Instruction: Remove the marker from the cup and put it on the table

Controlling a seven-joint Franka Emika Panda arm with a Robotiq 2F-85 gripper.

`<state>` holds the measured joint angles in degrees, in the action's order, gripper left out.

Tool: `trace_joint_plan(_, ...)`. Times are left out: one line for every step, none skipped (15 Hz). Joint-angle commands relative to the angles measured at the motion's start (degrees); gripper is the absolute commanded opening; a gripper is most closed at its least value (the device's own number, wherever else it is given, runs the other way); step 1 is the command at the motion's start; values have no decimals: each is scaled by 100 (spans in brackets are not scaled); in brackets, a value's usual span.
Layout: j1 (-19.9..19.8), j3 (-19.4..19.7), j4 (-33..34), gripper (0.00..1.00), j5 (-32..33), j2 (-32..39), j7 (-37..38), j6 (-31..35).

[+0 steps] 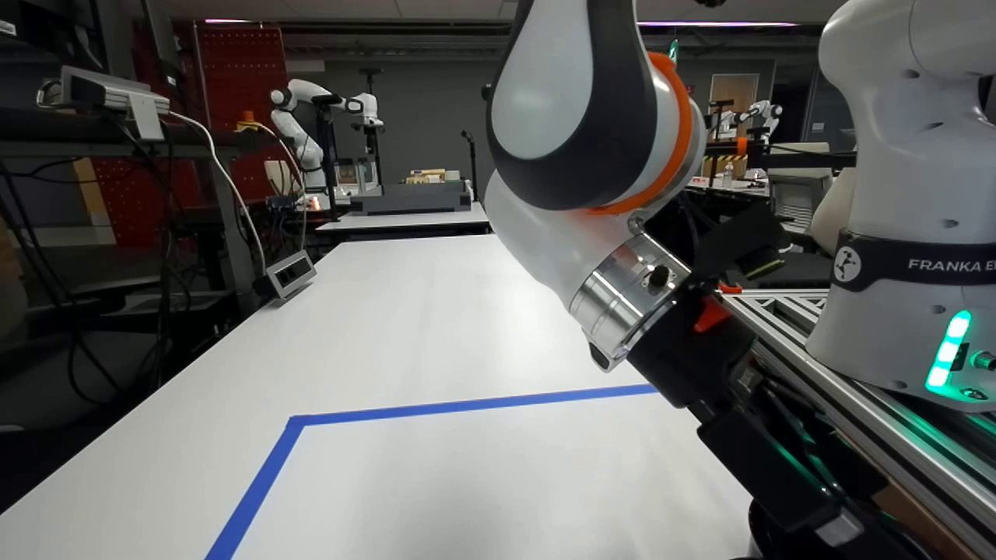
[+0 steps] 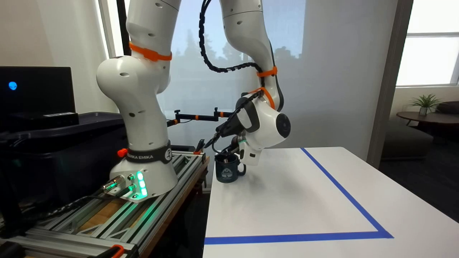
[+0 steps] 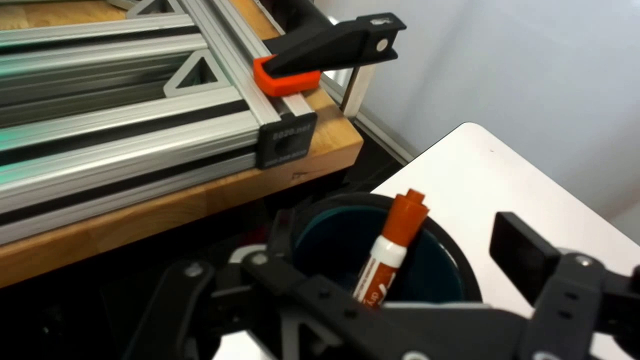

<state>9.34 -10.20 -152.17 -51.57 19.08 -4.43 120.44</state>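
gripper (image 3: 401, 244) is looming nearest the wrist camera, its two fingers (image 3: 522, 255) standing well apart, nothing clamped. marker (image 3: 389, 251) is sitting tilted in the cup (image 2: 227, 173), orange-brown cap up and leaning at the rim, lower end hiding behind the linkage. cup is standing upright on the table (image 2: 287, 200), near the edge by the aluminium frame (image 3: 125, 150), inside the blue tape line (image 2: 294, 238). in both exterior views the arm (image 2: 263, 125) is slanting down to that spot; fingertips aren't showing clearly there, so can't tell if either one is dipping below the rim. in the wrist view the marker is showing between the fingers, one tip appearing by the rim, its partner past the opposite side over the table. step in hand is probably the pre-grasp line-up, marker not out yet. next move is likely calling for centering on the marker, bringing the pads together on cap or upper barrel without pinching the cup wall, lifting till it's clearing the rim, then laying it on the white tabletop.
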Motion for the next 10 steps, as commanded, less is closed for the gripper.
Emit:
trace_joint_plan(138,-82,-38,100,-205,48,131,279)
trace_joint_plan(145,-95,-38,100,-211,59,149,308)
trace_joint_plan(155,-110,-41,99,-224,64,167,348)
trace_joint_plan(156,-117,-43,93,-228,58,192,357)
trace_joint_plan(150,-123,-47,82,-234,54,185,360)
trace_joint_plan(148,-125,-53,72,-241,49,185,364)
trace_joint_plan(146,-124,-61,65,-251,44,180,377)
trace_joint_plan(134,-128,-66,58,-277,40,139,375)
trace_joint_plan(139,-127,-67,59,-288,43,151,404)
trace_joint_plan(134,-130,-65,56,-302,46,130,416)
